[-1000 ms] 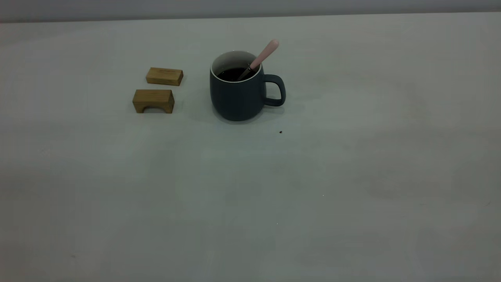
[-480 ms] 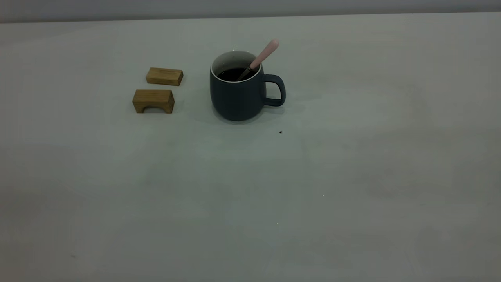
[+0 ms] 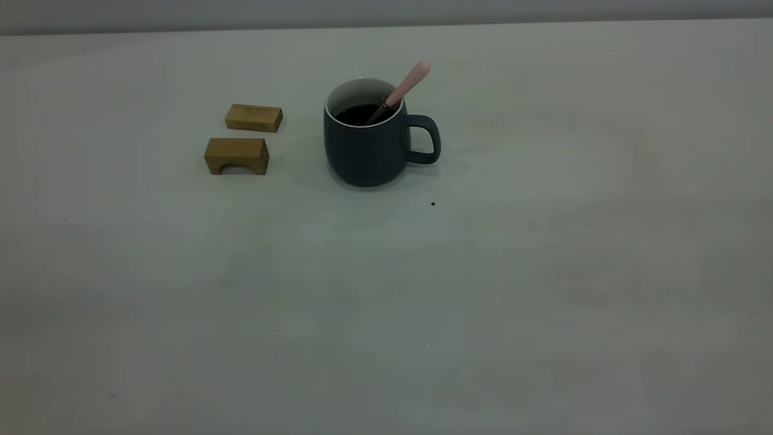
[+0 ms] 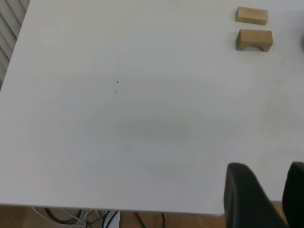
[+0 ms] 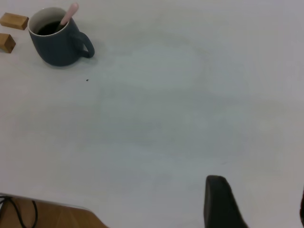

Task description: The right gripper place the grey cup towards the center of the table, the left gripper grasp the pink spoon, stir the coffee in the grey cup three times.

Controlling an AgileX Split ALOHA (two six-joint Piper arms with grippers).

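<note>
Nothing's shifted w/ the cup [image 3: 367,142] over the last sec: spoon [image 3: 406,89] resting inside, both claws [image 4: 265,197] [image 5: 254,202] spread, empty, off near desk edge.

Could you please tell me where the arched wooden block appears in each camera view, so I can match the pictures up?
Exterior view: the arched wooden block sits left of the grey cup, nearer the camera than the flat wooden block.
Left wrist view: it is near the upper right corner, beside the flat block.
Right wrist view: only a sliver shows at the left edge, beside the cup.
Shared landmark: the flat wooden block, in all three views.
</note>
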